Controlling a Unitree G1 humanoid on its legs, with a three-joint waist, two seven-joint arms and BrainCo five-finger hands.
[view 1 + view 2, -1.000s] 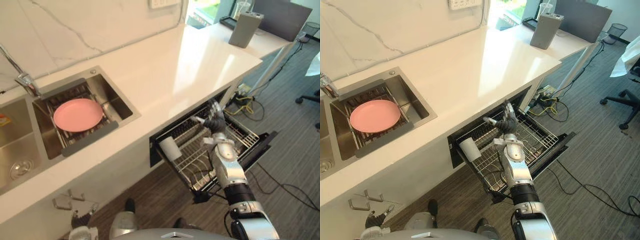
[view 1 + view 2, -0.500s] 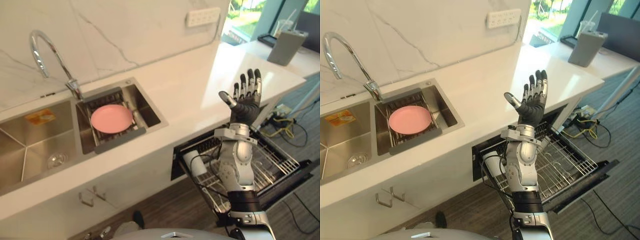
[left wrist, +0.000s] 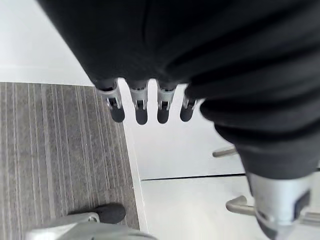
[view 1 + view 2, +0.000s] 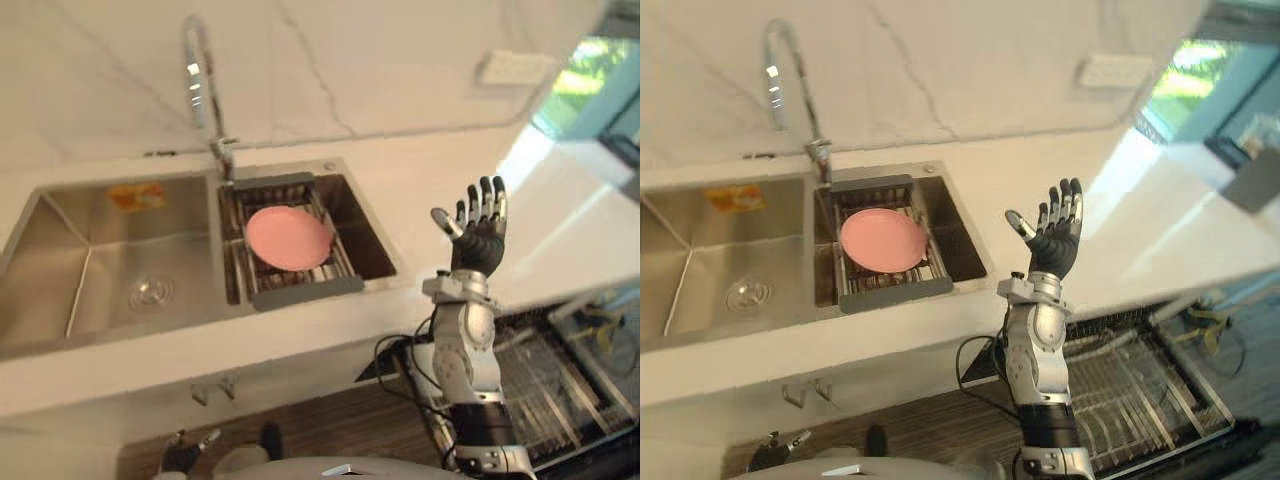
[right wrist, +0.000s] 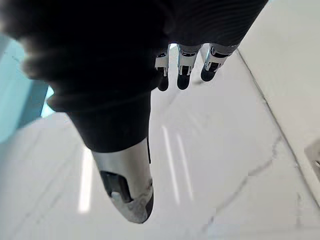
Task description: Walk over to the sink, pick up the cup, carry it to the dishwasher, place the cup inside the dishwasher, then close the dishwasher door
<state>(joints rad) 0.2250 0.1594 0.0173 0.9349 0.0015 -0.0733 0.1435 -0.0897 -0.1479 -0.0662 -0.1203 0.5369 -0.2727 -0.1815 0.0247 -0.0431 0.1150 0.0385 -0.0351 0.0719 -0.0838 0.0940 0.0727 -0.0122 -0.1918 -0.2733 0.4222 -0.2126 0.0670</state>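
Over a white counter (image 4: 440,190) the right robot hand (image 4: 478,235) spreads wide; the sink (image 4: 60,270) has an orange label (image 4: 125,195), seemingly illegible.

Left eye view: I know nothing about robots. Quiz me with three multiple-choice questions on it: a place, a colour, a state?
1. Where does the plate lie? A) on the counter B) on the drainer rack in the sink C) in the dishwasher
2. What colour is the plate? A) blue B) pink C) white
3. How is the right hand? A) a fist B) holding a cup C) open, empty

1 B: it rests on the rack's bars. 2 B: plainly pink. 3 C: raised, fingers straight, nothing in them.
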